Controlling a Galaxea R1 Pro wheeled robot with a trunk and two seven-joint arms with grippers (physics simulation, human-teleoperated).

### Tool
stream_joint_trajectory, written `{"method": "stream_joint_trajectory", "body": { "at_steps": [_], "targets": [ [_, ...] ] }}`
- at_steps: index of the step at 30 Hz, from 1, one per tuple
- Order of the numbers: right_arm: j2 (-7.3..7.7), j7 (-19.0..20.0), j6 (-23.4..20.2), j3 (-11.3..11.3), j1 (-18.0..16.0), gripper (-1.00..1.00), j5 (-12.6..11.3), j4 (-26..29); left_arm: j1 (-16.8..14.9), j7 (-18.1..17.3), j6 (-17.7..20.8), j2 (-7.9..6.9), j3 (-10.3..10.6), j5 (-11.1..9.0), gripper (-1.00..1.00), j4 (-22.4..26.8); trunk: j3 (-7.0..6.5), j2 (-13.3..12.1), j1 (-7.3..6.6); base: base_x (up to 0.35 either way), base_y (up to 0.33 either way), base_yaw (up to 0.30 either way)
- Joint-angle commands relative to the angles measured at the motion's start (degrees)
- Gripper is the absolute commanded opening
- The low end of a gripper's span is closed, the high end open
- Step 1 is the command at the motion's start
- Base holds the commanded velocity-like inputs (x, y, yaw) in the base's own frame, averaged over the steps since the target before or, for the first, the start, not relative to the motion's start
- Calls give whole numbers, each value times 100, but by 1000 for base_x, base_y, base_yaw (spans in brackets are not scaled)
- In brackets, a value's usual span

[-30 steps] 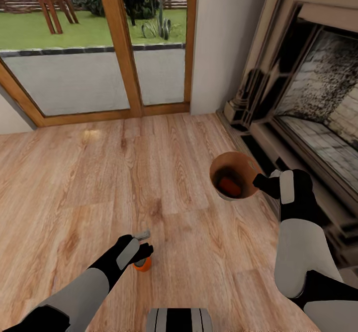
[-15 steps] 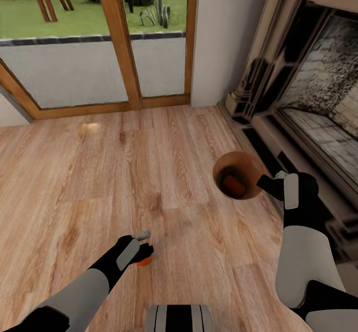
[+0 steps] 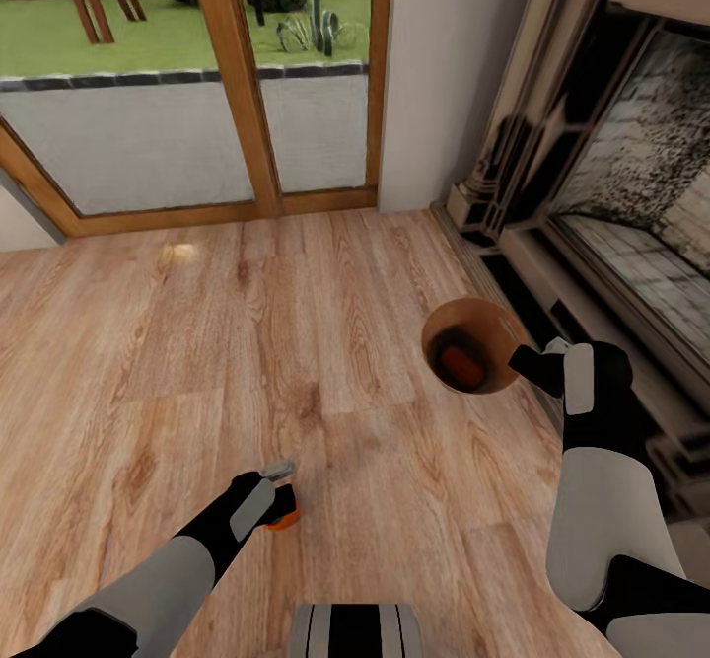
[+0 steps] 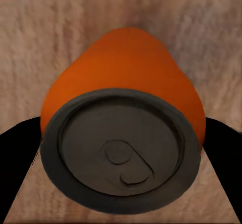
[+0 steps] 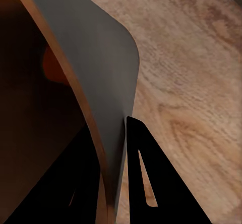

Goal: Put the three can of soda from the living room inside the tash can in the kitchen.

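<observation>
Two grippers: both in the head view, each closed on something.
Left gripper (image 3: 279, 493): at 7 o'clock in the head view, low over the floor, fingers closed around an orange can (image 3: 282, 512); in the left wrist view the black fingers (image 4: 20, 148) press both sides of that can (image 4: 123, 133), its grey top and pull-tab facing the camera.
Right gripper (image 3: 525, 360): at 4 o'clock, pinching the rim of the bucket (image 3: 498, 320); the right wrist view shows one black finger (image 5: 146, 178) outside the dark grey wall (image 5: 96, 78) and the other inside.
Floor (image 3: 197, 342): warm wood planks, running under both arms.
Room: wood-framed glass doors (image 3: 237, 76) at 11 to 12 o'clock with lawn beyond, a pale wall (image 3: 444, 66) at 1 o'clock, a fireplace (image 3: 631, 175) at 2 to 3 o'clock.
Bucket contents: brown inside, a second orange can (image 3: 461, 363) lying at the bottom.
Held can to bucket: well apart, bucket at about 2 o'clock from the left gripper.
Robot base (image 3: 355, 632): at 6 o'clock.
</observation>
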State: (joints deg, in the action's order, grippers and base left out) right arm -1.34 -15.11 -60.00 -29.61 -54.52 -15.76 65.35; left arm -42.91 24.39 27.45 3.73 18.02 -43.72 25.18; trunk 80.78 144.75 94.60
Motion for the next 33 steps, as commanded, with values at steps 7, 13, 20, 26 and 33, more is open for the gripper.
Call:
{"method": "stream_joint_trajectory", "body": {
  "at_steps": [7, 13, 20, 26, 33],
  "targets": [
    [1, 35, 0, -1, 1, -100, -112, -12, 2, 3, -2, 9, 0, 3, -100, -22, 0, 0, 0, 0, 0, 0],
    [-5, 32, 0, -1, 2, -100, -112, -49, 7, 4, -3, 11, 0, -1, -100, 13, -111, -7, -13, 0, 0, 0],
    [-5, 32, 0, 147, -24, -100, -111, -343, 40, 0, -78, 7, -5, -12, -100, 175, -266, -16, -31, 0, 0, 0],
    [43, 43, 0, 393, -146, -100, -143, -1123, 408, 44, -49, -14, -9, -2, -100, 1135, -399, -24, -47, 0, 0, 0],
    [55, 52, 0, 395, -290, -100, -147, -1596, 857, 481, 321, -200, -59, -3, -100, 2770, -554, -33, -65, 0, 0, 0]
  ]
}}
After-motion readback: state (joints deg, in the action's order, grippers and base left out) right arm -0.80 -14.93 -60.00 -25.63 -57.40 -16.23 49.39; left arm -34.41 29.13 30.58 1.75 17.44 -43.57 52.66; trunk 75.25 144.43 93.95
